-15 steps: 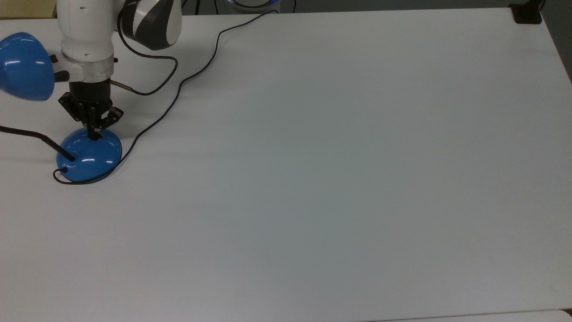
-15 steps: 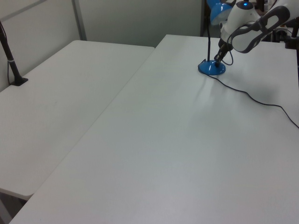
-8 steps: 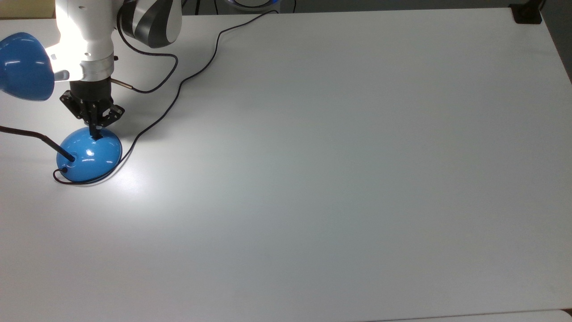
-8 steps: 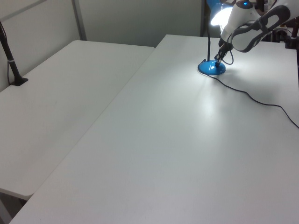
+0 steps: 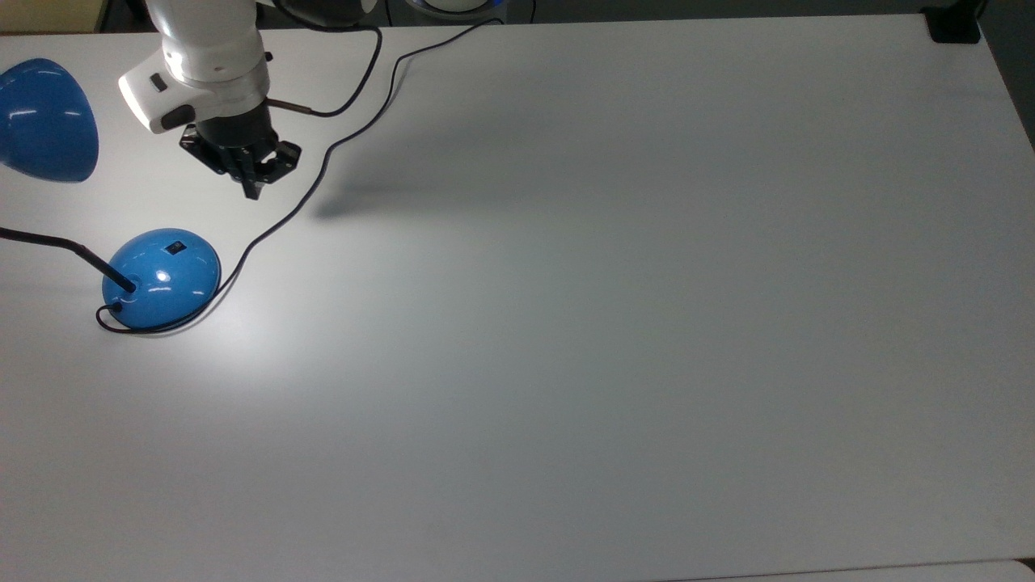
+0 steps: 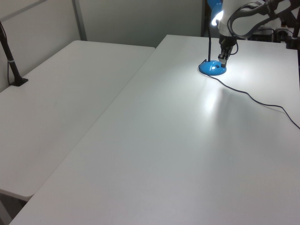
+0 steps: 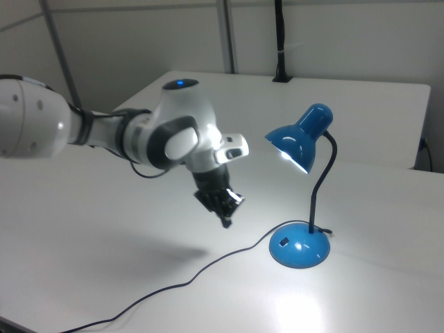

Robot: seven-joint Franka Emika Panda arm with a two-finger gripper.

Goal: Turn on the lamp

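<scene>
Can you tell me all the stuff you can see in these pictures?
lamp: one, shiny blue with a thin black neck, lit, standing at the top view's left on the table
switch: one, small and black, on the lamp's dome base
cord: one, black, running from the lamp's base across the table
table: one, white, under the lamp
second table: one, white, at the left view's left
black post: one, standing on the second table's far left edge
robot arm: one, white and grey
claw: one, black, shut, lifted off the lamp's base
</scene>
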